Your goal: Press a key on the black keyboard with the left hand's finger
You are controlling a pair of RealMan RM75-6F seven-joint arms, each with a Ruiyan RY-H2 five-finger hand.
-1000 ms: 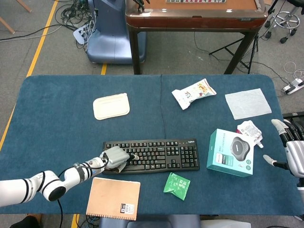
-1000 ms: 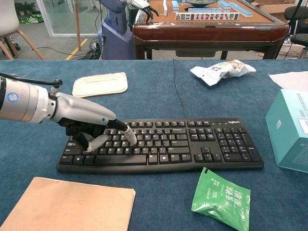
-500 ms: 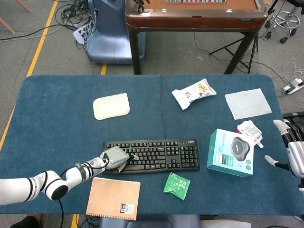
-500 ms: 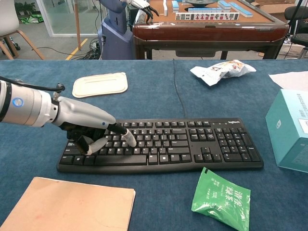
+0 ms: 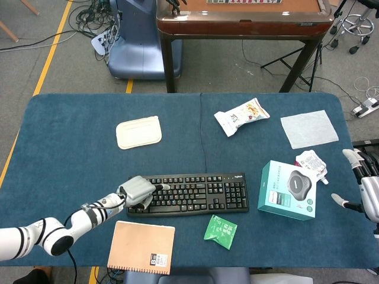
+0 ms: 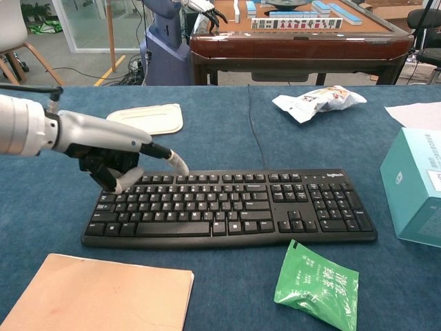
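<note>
Hovering Over the Keys

One finger of the left hand point(image 6: 117, 162) is held out straight above the upper left corner of the black keyboard point(image 6: 234, 207), clear of the keys, while the other fingers are curled in on nothing. The keyboard is laid near the front middle of the blue table point(image 5: 71, 130), with a tan notebook point(image 5: 142, 247) just in front of it and a green packet point(image 5: 220, 228) beside that. The right hand point(image 5: 364, 189) is seen at the table's right edge, fingers spread and empty.
</note>
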